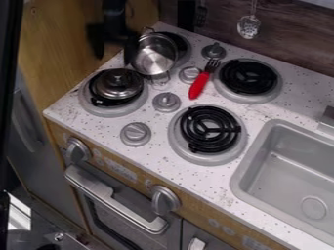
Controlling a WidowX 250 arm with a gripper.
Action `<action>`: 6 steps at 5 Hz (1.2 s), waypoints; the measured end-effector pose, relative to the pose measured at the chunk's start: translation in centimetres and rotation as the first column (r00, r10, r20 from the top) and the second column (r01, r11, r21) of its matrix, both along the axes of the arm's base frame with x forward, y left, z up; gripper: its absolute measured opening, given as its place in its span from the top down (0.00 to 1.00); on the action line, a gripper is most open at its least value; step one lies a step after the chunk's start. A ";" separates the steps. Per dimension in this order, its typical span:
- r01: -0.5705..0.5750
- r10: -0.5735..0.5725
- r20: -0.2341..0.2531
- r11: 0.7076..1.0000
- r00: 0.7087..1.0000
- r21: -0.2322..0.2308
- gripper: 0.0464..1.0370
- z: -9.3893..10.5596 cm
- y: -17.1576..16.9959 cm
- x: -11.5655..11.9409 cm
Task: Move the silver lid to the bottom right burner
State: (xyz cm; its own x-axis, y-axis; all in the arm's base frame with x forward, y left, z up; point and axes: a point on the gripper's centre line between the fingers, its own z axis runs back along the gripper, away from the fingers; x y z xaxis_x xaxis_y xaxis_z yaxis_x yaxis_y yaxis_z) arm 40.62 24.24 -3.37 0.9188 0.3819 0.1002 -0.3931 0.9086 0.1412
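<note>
So, the silver lid sits on the bottom left burner, knob up and looking level, and the tool hangs at the upper left, its fingers spread well apart with nothing between them. Here's what matters: from the tool, the lid lies almost straight toward the front of the counter, only slightly to the right in the view. That makes the first move, as it seems, a short shift forward and down until the two fingers straddle the knob (exactly how high the tool hangs is hard to judge).

And look at the neighbour! The steel saucepan on the top left burner stands right beside the right-hand finger in the view; whether they touch, nobody can tell from here. A swing to the right before coming forward could well knock it, so coming forward first looks the cleaner line.

After the grip, it's over to the bottom right burner, which lies to the right of the lid and somewhat nearer the front, with a grey knob standing between, so a modest lift would be wise.
</note>
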 end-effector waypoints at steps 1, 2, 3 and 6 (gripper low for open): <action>0.026 -0.027 0.011 0.999 1.000 0.017 0.04 0.4 -0.9 -1.9; 0.037 -0.036 0.040 0.999 0.999 -0.007 0.04 0.7 -1.9 -2.8; 0.030 -0.028 0.051 0.999 0.998 -0.029 0.04 0.7 -2.4 -3.0; 0.033 -0.033 0.032 0.999 0.999 0.010 0.07 0.2 -2.4 -3.4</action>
